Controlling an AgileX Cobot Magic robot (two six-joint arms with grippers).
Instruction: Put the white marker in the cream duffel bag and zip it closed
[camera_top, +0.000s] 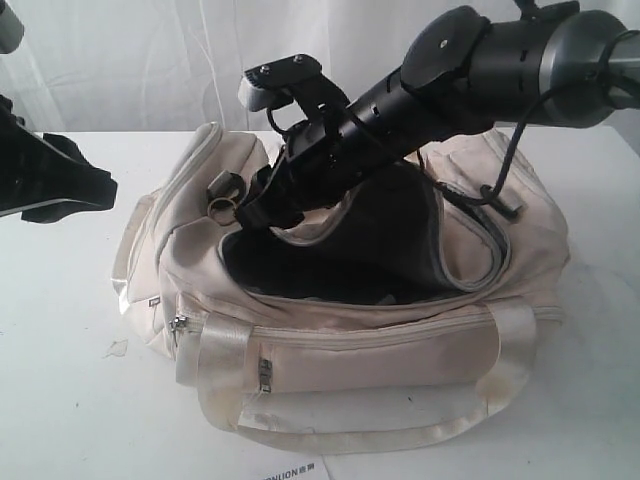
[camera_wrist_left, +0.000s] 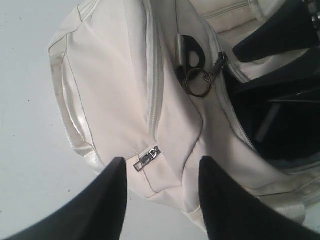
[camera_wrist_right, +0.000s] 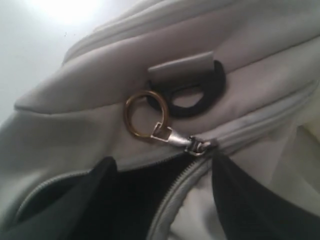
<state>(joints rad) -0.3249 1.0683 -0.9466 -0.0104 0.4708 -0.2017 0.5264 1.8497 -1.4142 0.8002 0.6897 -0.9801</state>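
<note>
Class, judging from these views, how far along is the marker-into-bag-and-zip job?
Probably done: a pale slim shape, likely the marker, lies inside the cream duffel bag. In hand: the right pincer, open, sits at the ring zip pull. To do: zipping the gaping main opening shut.

Close wrist views, shared zip ring (camera_wrist_right: 127, 115)

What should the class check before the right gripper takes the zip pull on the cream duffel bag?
1. White marker inside the cream duffel bag: cannot tell; the lining is dark.
2. Zip pull ring lying free on the fabric: ok.
3. Right gripper open, over the zip's end: ok.
4. Left gripper bracing the bag: not ok; open, gripping nothing.
5. Zip track clear: cannot tell; the right arm hides part.
</note>
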